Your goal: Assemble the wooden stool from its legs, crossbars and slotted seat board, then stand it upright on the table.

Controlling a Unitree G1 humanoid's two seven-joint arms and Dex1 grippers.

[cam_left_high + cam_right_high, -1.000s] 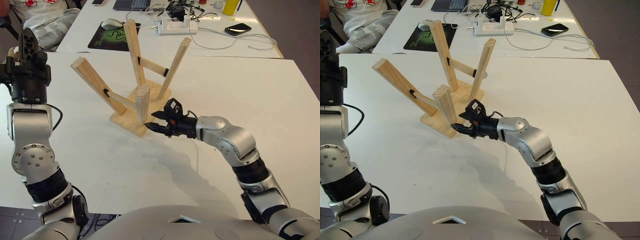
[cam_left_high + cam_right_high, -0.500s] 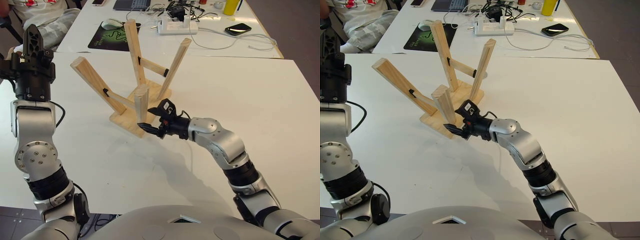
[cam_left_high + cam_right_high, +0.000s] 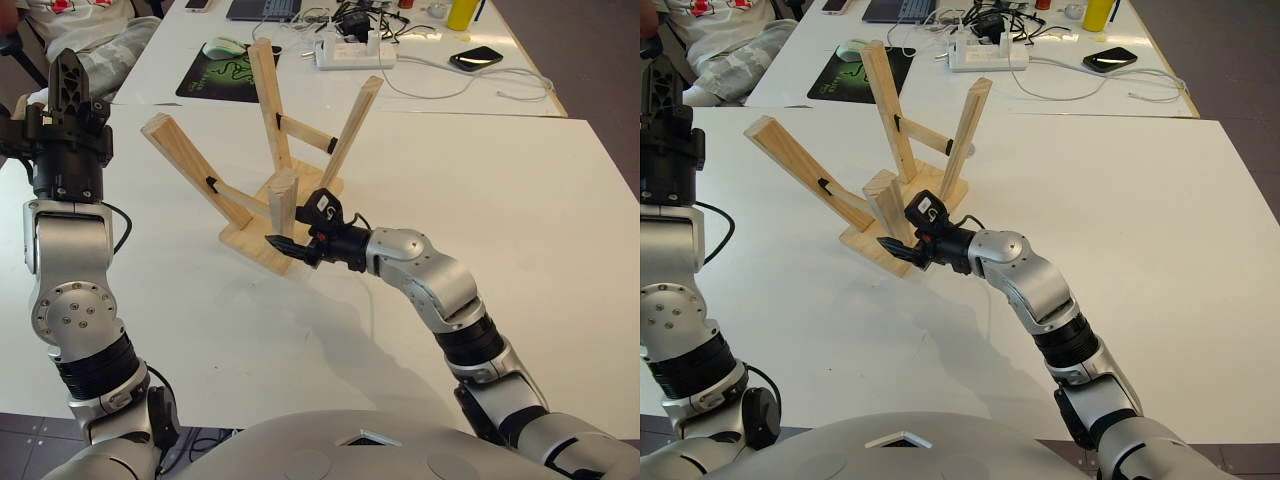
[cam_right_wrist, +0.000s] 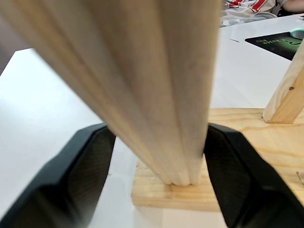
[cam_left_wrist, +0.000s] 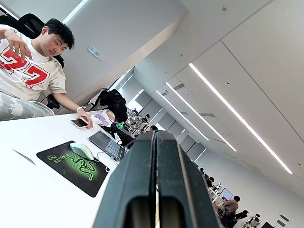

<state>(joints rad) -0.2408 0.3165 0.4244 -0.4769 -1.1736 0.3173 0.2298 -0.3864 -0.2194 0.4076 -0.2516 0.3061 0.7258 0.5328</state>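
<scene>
straddling the near stool leg (image 3: pixel 283 203), right hand (image 3: pixel 275 243) spread apart, left hand (image 3: pixel 69 62) raised and closed together, mouse pad (image 3: pixel 212 80) behind

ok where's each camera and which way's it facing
Left eye: on the head, facing forward and down at the upside-down stool on the table; both arms show, right gripper at a stool leg.
Right eye: beside it, same scene and arms.
Left wrist: on the raised arm, facing up at ceiling lights past the shut left gripper.
Right wrist: behind the right gripper, close on that same leg and seat board.
</scene>
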